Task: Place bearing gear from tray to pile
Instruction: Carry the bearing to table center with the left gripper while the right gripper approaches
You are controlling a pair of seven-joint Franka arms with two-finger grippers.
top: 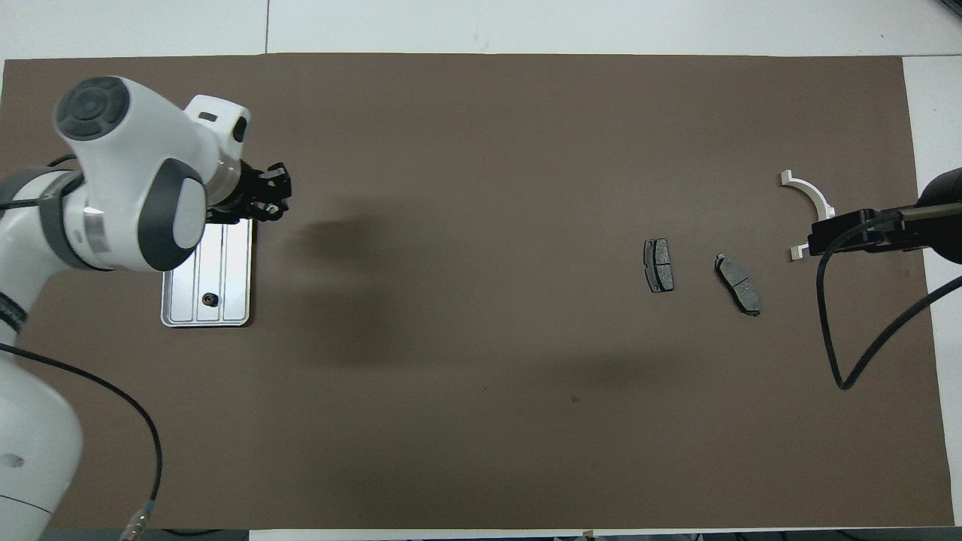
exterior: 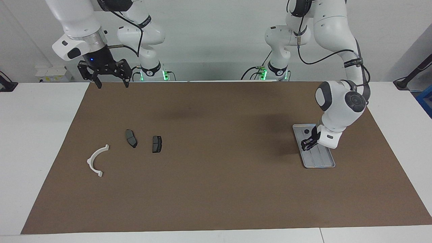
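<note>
The silver-grey tray lies at the left arm's end of the table, and it also shows in the overhead view. My left gripper hangs raised just past the tray's edge, shut on a small dark bearing gear; it also shows in the overhead view. A second small dark gear lies in the tray at the end nearer the robots. The pile is at the right arm's end: a white semicircular bracket and two dark brake pads. My right gripper waits open, high over the mat near the pile.
A brown mat covers most of the white table. The right arm's black cable hangs over the mat near the pile. The bracket and pads also show in the overhead view.
</note>
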